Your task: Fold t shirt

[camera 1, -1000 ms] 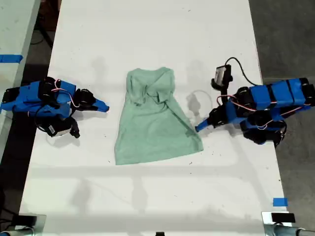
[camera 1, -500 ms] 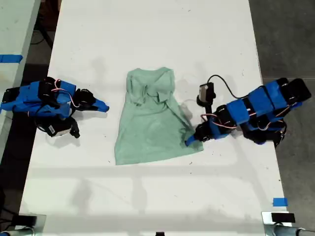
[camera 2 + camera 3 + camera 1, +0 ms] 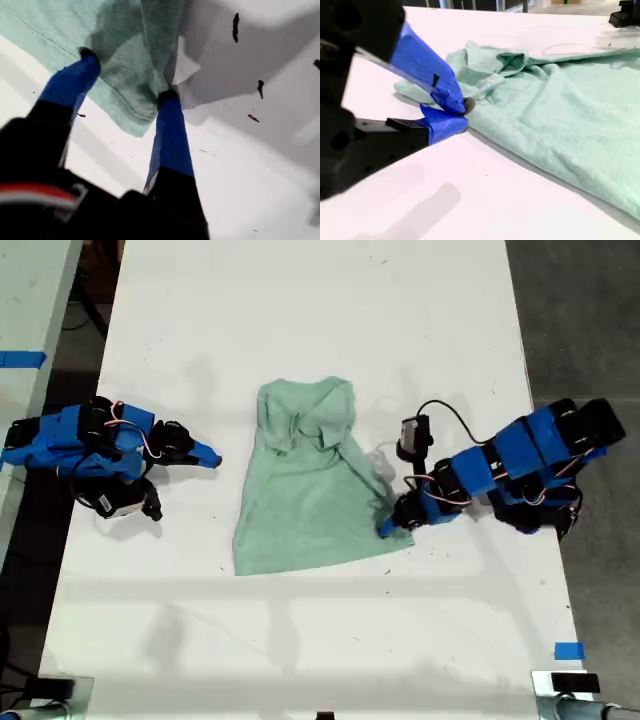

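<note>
The pale mint-green t shirt [image 3: 310, 490] lies wrinkled on the white table [image 3: 300, 320], narrow collar end toward the far side and wider hem toward the near side. My first gripper [image 3: 385, 528] has reached in from the exterior view's right to the hem corner. Its blue fingers [image 3: 172, 125] are open and straddle the edge of the shirt [image 3: 125, 45], one tip on the cloth. My second gripper [image 3: 212, 460] rests shut on the table at the exterior view's left, apart from the shirt. In its own wrist view the second gripper [image 3: 462, 107] is closed just short of the shirt [image 3: 560, 115].
A blue tape mark [image 3: 568, 651] sits near the table's front corner on the exterior view's right. Another table with blue tape [image 3: 22, 359] stands past the exterior view's left edge. Dark floor [image 3: 580, 330] lies beyond the edge on the exterior view's right.
The first arm has stretched toward the exterior view's left and lowered, bringing its open fingers onto the shirt's hem corner. The second arm and the shirt have not moved.
</note>
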`<state>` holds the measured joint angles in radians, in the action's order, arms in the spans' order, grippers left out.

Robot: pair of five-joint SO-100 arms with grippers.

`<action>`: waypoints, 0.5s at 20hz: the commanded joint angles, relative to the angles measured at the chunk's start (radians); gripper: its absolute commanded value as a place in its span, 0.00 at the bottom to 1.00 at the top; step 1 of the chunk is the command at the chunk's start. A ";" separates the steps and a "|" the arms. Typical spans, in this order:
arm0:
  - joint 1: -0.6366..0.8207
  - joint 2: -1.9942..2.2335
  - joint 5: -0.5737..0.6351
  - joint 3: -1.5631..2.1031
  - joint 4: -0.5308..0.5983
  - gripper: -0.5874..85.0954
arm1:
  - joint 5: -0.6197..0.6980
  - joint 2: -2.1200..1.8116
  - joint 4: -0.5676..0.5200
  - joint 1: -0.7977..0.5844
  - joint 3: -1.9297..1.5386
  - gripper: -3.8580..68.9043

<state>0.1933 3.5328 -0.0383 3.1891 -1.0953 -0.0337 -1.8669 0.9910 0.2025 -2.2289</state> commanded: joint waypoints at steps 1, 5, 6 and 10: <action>0.000 0.005 0.012 0.009 0.021 0.01 | 0.018 0.020 -0.058 -0.017 0.002 0.09; 0.000 0.005 0.012 0.009 0.021 0.01 | 0.072 0.051 0.233 -0.028 0.307 0.07; 0.000 0.005 0.012 0.009 0.021 0.01 | 0.109 0.083 0.302 -0.040 0.416 0.07; 0.000 0.005 0.012 0.009 0.021 0.01 | 0.250 0.417 0.518 -0.049 0.968 0.07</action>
<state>0.1933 3.5328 -0.0383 3.1891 -1.0953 0.1595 -1.5723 1.4297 0.1595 -1.5754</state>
